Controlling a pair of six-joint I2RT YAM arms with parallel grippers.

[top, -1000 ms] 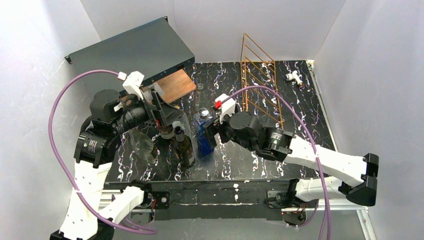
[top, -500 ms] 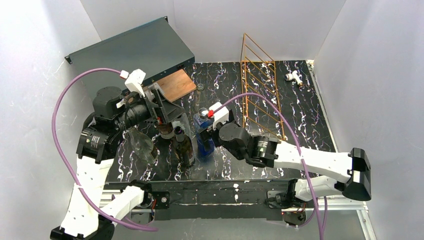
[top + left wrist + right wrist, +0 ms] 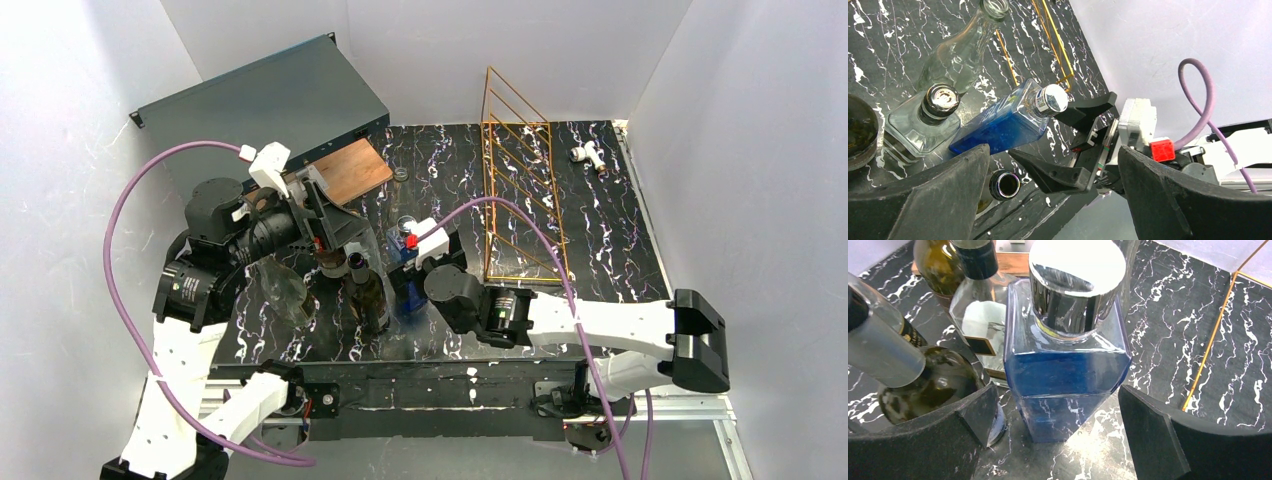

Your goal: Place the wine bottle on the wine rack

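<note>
Blue bottle [image 3: 1068, 365], silver-capped, stands upright on the tabletop [image 3: 1168, 315] between the spread jaws of the right pincer [image 3: 1055, 407], which is released and apparently not touching the glass. A dark green bottle [image 3: 928, 385] and a clear labelled bottle [image 3: 979, 320] crowd one jaw. An off-centre closure would likely nudge these neighbours or tip the blue bottle. The wine rack [image 3: 520, 190] stands apart, beyond the other jaw; its thin wires could snag a tilted bottle. Left pincer [image 3: 1053, 155] is released, grasping nothing.
</note>
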